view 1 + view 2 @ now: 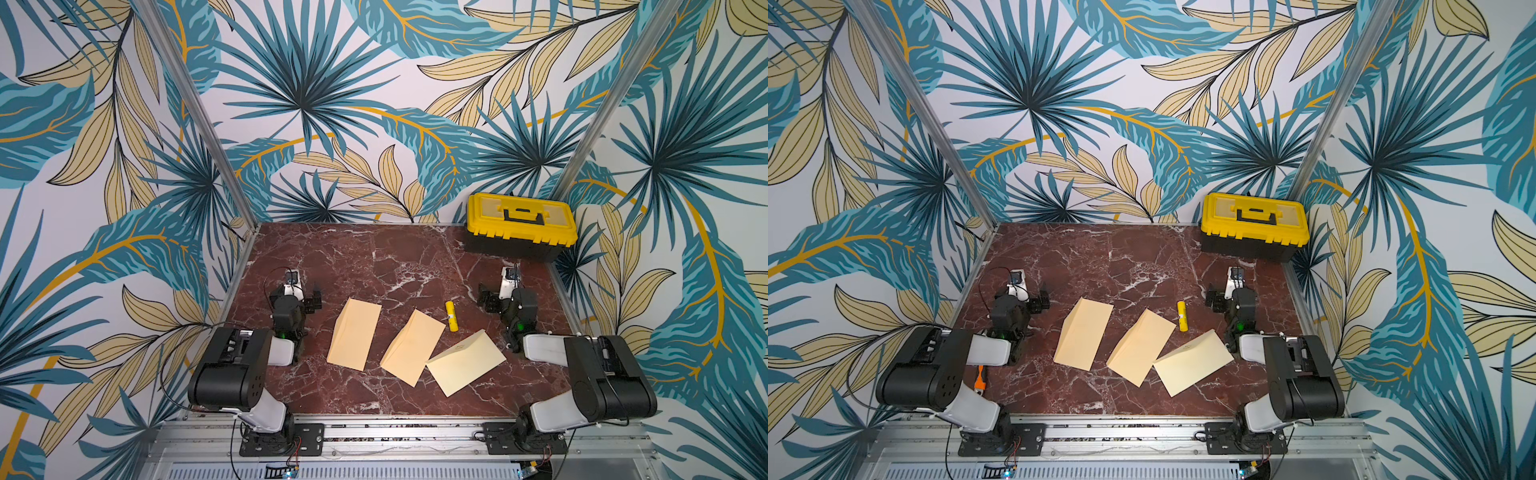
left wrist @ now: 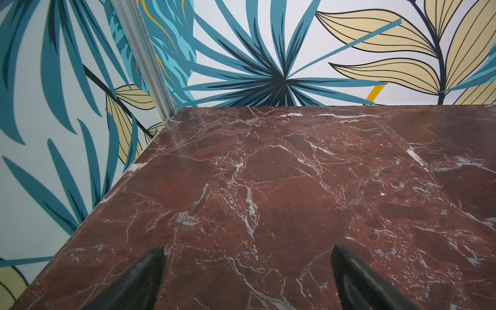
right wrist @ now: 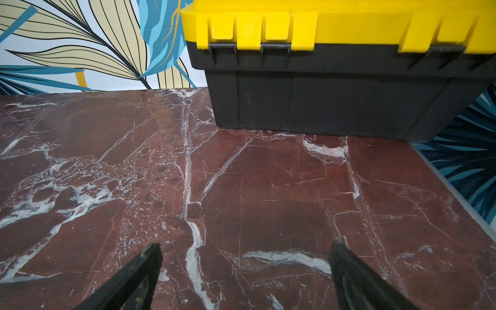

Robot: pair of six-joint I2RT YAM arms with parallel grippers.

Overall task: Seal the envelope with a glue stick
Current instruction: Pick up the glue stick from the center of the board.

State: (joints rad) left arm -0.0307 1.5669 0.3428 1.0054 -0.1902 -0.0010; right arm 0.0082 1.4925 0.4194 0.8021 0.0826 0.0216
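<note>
While the left arm and right arm sit folded back over their bases, neither gripper has hold of anything. On the left gripper the jaws are spread fully wide, with nothing between them but the red marble table, which runs on ahead of them to the leaf-print wall. Same on the right gripper: jaws fully wide, empty, hanging over marble. In both top views the glue stick lies flat on the table, to the left of the right jaws and a little back toward the bases, near them but not touching, well apart from the left jaws. Its long axis runs roughly the way the jaws point. Three tan envelopes lie flat in a row between the arms, all back of both sets of jaws. The left envelope is nearest the left jaws, off to their right. The middle envelope is about midway between the two sets. The right envelope is behind and left of the right jaws. The stick's near end sits just beside the middle envelope's far corner, no contact that I can make out. Middle and right envelopes meet at one corner; can't tell whether they overlap. The toolbox, yellow lid shut over a black body, stands ahead of the right jaws and to their right. In a top view an orange-handled tool pokes out under the left arm, well behind the left jaws, mostly hidden.
</note>
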